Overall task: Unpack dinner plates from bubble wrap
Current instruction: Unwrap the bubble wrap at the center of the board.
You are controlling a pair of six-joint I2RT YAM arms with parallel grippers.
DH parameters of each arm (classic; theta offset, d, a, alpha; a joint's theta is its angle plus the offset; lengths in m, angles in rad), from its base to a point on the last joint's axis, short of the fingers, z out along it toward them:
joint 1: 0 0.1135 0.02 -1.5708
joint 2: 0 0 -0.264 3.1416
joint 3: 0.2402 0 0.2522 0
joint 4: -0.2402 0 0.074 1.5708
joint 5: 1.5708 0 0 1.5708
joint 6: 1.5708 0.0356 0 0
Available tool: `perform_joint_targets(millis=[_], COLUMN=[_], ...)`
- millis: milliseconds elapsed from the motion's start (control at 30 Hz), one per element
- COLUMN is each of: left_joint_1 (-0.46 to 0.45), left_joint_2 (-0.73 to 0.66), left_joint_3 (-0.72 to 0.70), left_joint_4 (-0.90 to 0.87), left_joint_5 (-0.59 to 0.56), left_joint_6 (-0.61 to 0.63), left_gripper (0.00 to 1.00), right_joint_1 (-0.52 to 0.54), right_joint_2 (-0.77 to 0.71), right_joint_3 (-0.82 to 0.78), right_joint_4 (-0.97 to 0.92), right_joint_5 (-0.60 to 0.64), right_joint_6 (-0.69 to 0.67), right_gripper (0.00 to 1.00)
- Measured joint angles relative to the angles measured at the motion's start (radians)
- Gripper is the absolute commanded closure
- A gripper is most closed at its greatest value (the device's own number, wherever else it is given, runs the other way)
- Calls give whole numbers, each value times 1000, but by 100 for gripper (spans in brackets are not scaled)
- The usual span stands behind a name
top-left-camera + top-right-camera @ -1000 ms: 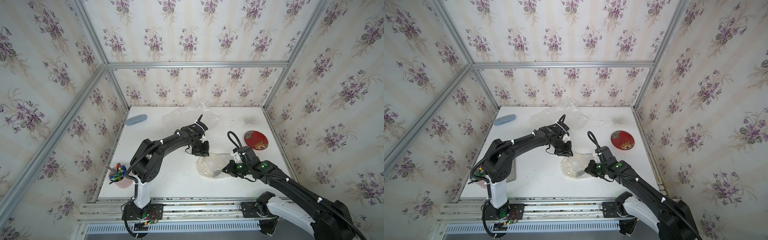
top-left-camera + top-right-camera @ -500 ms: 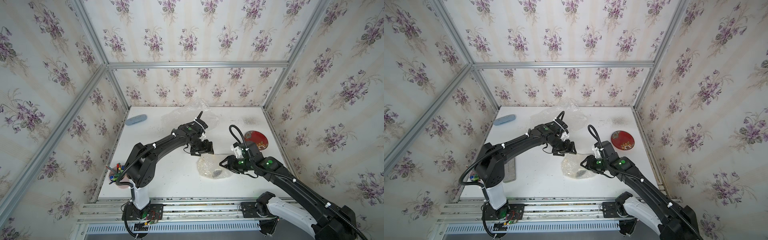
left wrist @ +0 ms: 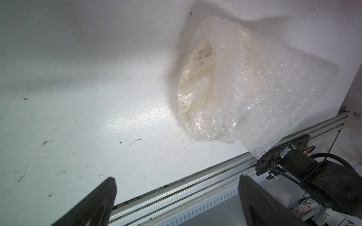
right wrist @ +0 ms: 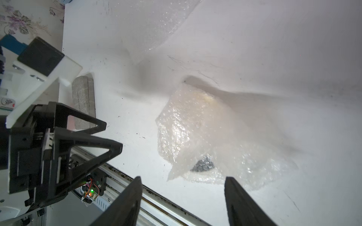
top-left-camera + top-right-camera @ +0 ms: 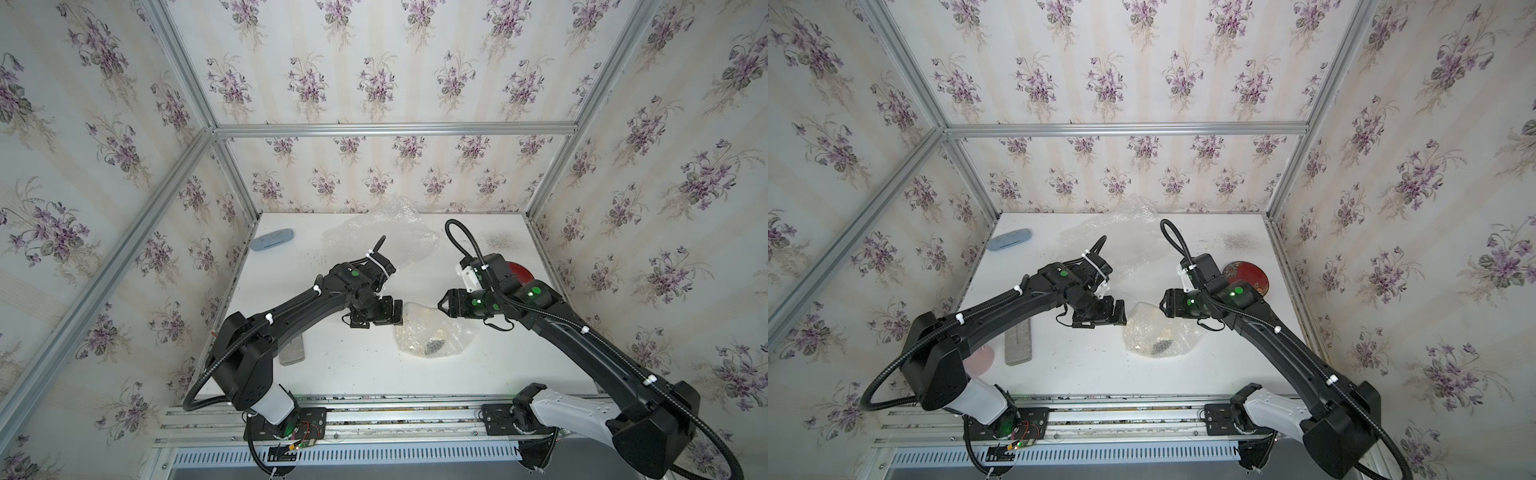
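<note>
A bundle of bubble wrap lies near the table's middle. A cream dinner plate with a dark mark shows through it. My left gripper hangs open just left of the bundle, nothing between its fingers. My right gripper is open just right of the bundle, also empty. A dark red flowered plate lies bare at the right, half hidden by my right arm. A loose bubble wrap sheet sits at the back.
A pale blue oval object lies at the back left. A grey flat bar and a pink cup sit at the front left under my left arm. The metal rail runs along the front edge.
Both grippers have opened and let go of the bundle's wrap. The bundle has settled on the table between them, and both grippers have drawn slightly away from it.
</note>
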Motion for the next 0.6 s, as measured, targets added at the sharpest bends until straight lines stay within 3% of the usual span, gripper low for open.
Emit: perform_joint_targets(millis=[300,600], left_joint_1=[28,70], left_joint_2=[-105,-237], left_joint_3=[-139,-263], left_joint_4=[12,9], left_joint_5=[-15,-29], left_joint_6=[-75,-135], left_gripper=[1,1], right_joint_1=[123,210], right_joint_2=[364,535], right_joint_3=[186,282], right_joint_4=[-2,-11], right_joint_5=[57,148], right_joint_6=[-75,-94], right_gripper=[22,20])
